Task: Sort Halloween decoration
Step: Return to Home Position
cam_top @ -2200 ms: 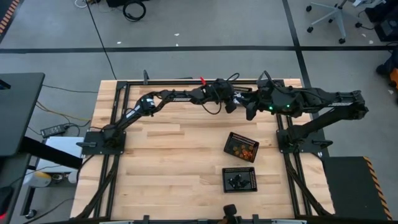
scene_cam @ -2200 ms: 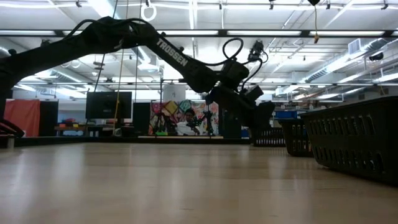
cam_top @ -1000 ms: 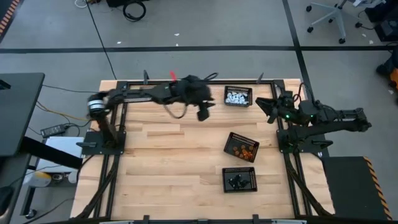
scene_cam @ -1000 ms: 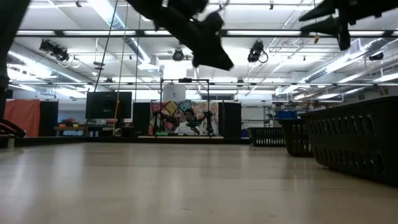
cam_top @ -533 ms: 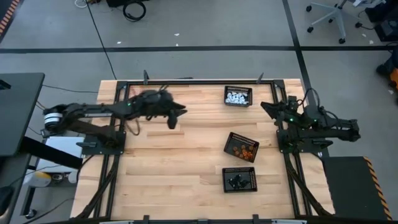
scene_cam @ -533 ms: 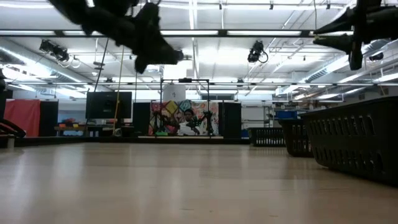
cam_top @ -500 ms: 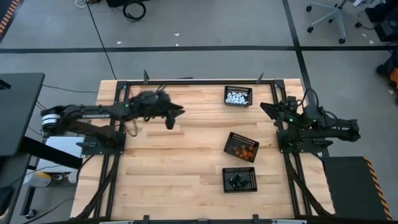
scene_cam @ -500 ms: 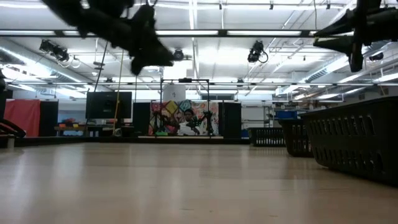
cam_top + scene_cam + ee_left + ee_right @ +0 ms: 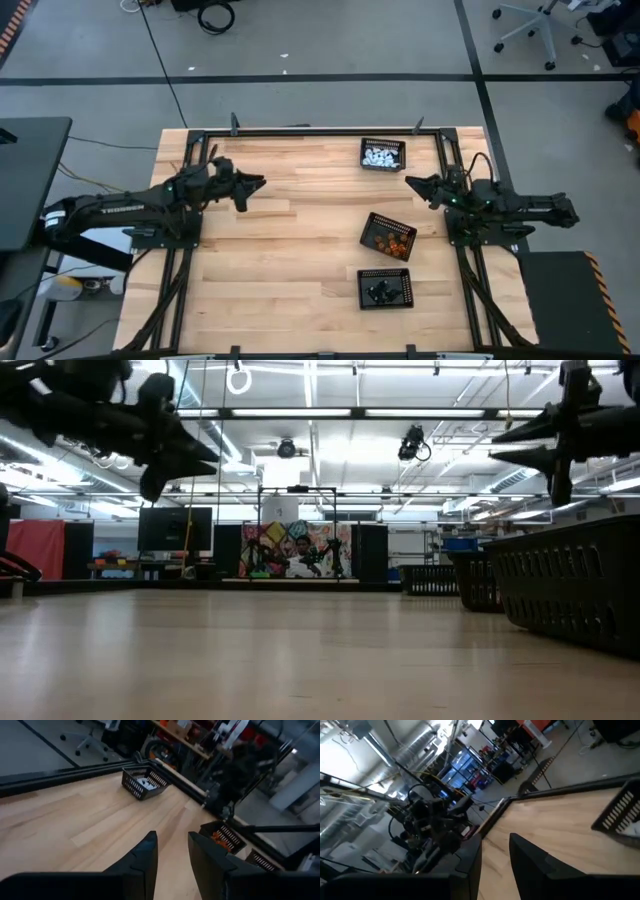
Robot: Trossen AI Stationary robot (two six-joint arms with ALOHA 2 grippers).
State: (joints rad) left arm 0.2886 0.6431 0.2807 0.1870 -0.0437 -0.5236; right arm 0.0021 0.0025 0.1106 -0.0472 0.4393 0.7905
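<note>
Above left edge of light wooden table (image 9: 290, 255): left hand (image 9: 256, 182) aloft, fingers slightly spread. Above right edge: right hand (image 9: 410, 182), likewise slightly spread. Tiny white figures (image 9: 380, 156) in rear black mesh tray (image 9: 383, 141), tiny orange figures (image 9: 392, 239) in middle tray (image 9: 366, 229), tiny black figures (image 9: 380, 291) in front tray (image 9: 386, 305).

Three in all: far tray (image 9: 363, 150) with white figures (image 9: 380, 156), middle tray (image 9: 378, 216) with orange figures (image 9: 390, 240), near tray (image 9: 385, 272) with black figures (image 9: 382, 291). Each heap is too small for me to number. Left gripper (image 9: 258, 183), right gripper (image 9: 410, 182): two of mine.
</note>
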